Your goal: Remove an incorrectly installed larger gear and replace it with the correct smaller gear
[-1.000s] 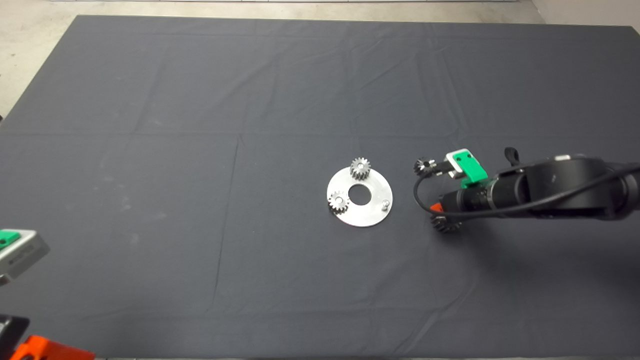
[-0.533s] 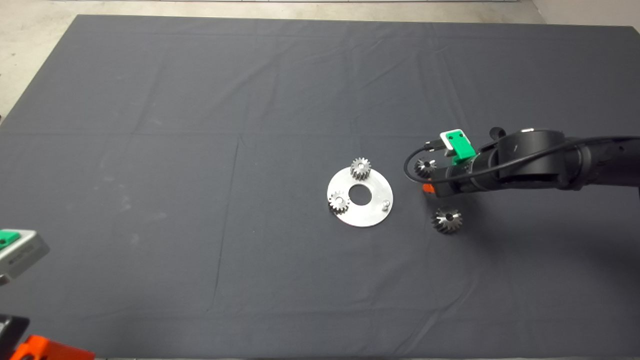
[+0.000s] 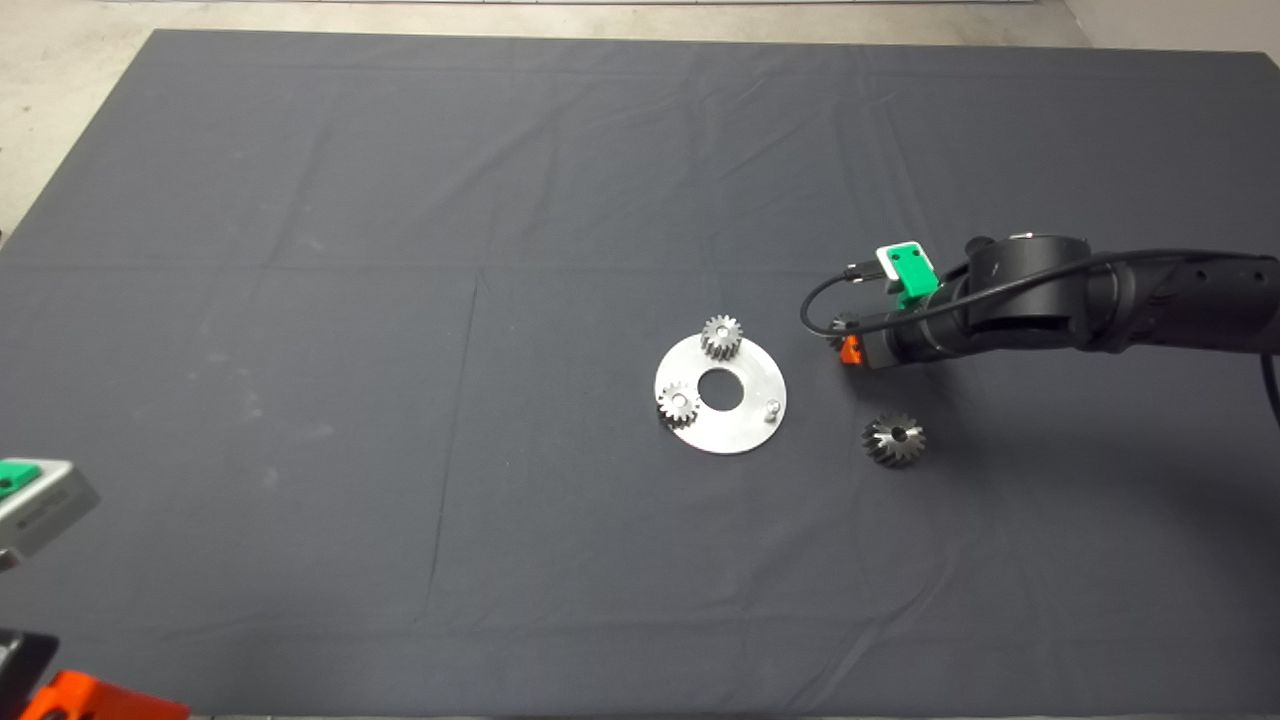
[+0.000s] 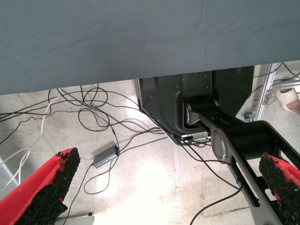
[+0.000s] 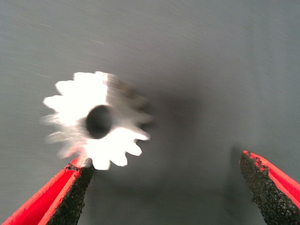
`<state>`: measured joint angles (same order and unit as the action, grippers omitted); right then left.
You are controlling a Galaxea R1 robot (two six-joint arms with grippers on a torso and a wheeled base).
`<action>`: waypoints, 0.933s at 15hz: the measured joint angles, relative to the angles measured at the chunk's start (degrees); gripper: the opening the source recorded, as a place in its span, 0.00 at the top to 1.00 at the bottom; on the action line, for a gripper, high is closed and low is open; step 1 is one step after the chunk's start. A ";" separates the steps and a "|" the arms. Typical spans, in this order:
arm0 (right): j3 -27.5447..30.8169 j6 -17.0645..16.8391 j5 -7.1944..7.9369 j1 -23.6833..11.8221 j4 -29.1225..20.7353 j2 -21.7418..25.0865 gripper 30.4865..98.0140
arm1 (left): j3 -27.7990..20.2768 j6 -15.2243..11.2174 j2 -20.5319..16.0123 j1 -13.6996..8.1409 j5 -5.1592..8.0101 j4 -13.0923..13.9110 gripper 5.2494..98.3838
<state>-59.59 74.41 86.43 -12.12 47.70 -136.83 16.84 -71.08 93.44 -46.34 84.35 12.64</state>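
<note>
Left gripper (image 3: 40, 505) parked at the lower left edge of the head view, off the work area. Its wrist view shows the fingers (image 4: 51, 187) spread wide with nothing between them; beyond them the mat's (image 4: 140, 37) edge, bare floor with loose cables (image 4: 93, 117) and the robot's dark base (image 4: 197, 108).

Mat (image 3: 400, 300) centre: a round silver plate (image 3: 745, 425) with a centre hole lies flat. Two small pale gears sit on it, one (image 3: 720, 337) at the far rim, one (image 3: 678, 403) at the left rim. A short bare pin (image 3: 771, 408) stands on the plate's right side.

Right of the plate, apart from it: the larger gear (image 3: 894, 439), lying on the mat with its centre hole up, touching nothing.

Farther back, and just right of the plate: the smaller gear (image 3: 843, 324), on the mat, mostly covered by the right gripper (image 3: 852, 348) in the head view. The right arm (image 3: 1100, 300) reaches in from the right edge, with a black cable (image 3: 815, 305) looping past the gripper. In the right wrist view, the smaller gear (image 5: 96, 122) lies hole-up, overexposed and blurred. Right fingers (image 5: 70, 194) are open wide; the gear sits close to one pad, well away from the other. Contact with the near pad cannot be told. Gear not gripped.
</note>
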 measured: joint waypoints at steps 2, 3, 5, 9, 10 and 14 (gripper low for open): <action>0.02 0.00 -2.98 -0.74 -0.01 -0.02 0.23 | 0.00 0.00 0.02 0.00 -0.01 0.00 0.00; 0.02 -0.05 -3.13 -1.60 -0.03 0.02 0.23 | 0.00 0.00 0.02 0.00 -0.01 0.00 0.00; 0.24 -0.02 -3.86 -4.16 0.00 0.01 0.23 | 0.00 0.00 0.02 0.00 -0.01 0.00 0.00; 0.11 -0.02 -5.72 -4.46 0.01 0.13 0.23 | 0.00 0.00 0.02 0.00 -0.01 0.00 0.00; -0.13 -0.02 -7.73 -4.24 0.01 0.33 0.23 | 0.00 0.00 0.02 0.00 -0.04 0.00 0.00; -2.19 0.00 -13.59 -4.22 0.01 0.35 0.23 | 0.00 0.00 0.01 0.00 0.00 0.00 0.00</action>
<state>-61.78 74.41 72.84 -16.34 47.71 -136.47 16.84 -71.08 93.46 -46.34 84.35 12.64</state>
